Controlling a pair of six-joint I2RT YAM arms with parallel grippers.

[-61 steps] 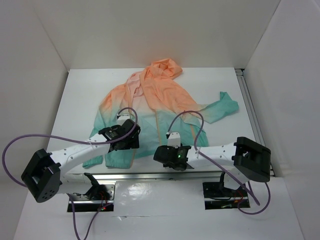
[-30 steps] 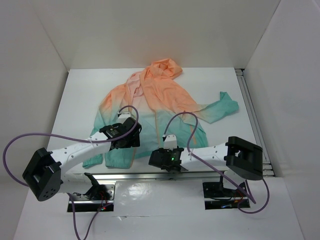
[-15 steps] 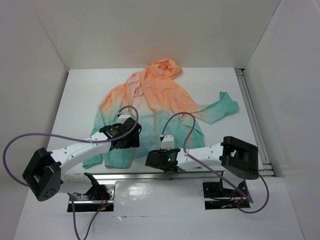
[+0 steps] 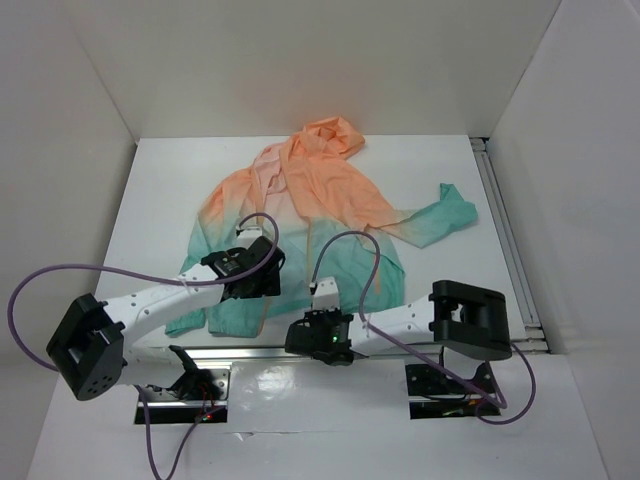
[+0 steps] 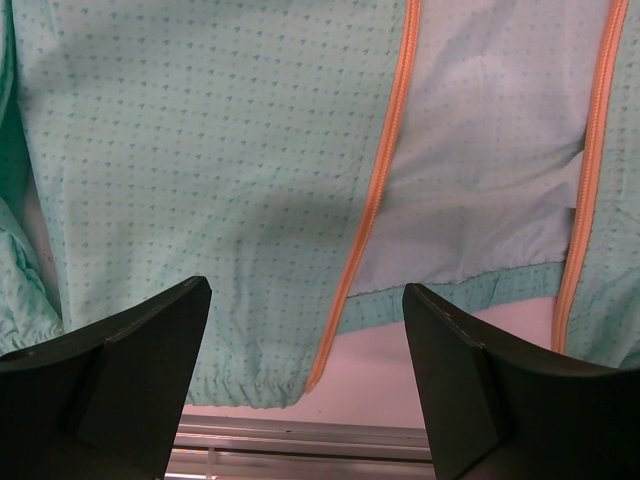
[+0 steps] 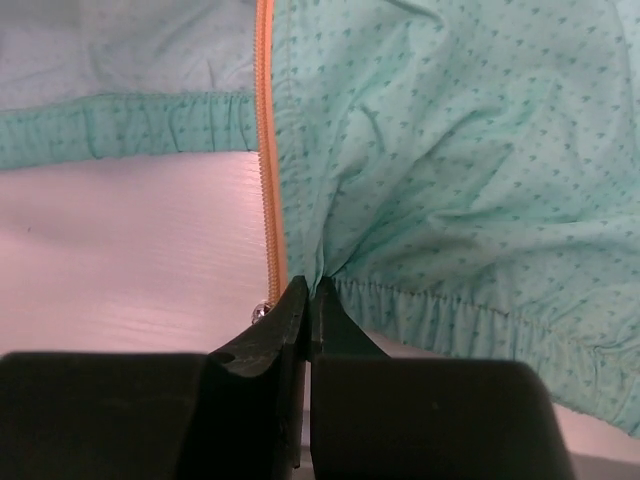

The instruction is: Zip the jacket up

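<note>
Item: right gripper (image 6: pixel 308 295), just clamped onto the jacket (image 6: pixel 440 150) hem beside the zipper (image 6: pixel 265 150); we judge that corner anchored. Left gripper (image 5: pixel 305 290) spread wide, zipper edge between its fingers.

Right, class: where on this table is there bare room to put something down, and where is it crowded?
Bare table lies between the left wall and the jacket, and on the far right between hood and outstretched sleeve. Crowded: the near edge, where the left gripper hangs open over the hem and the right gripper pinches it.
</note>
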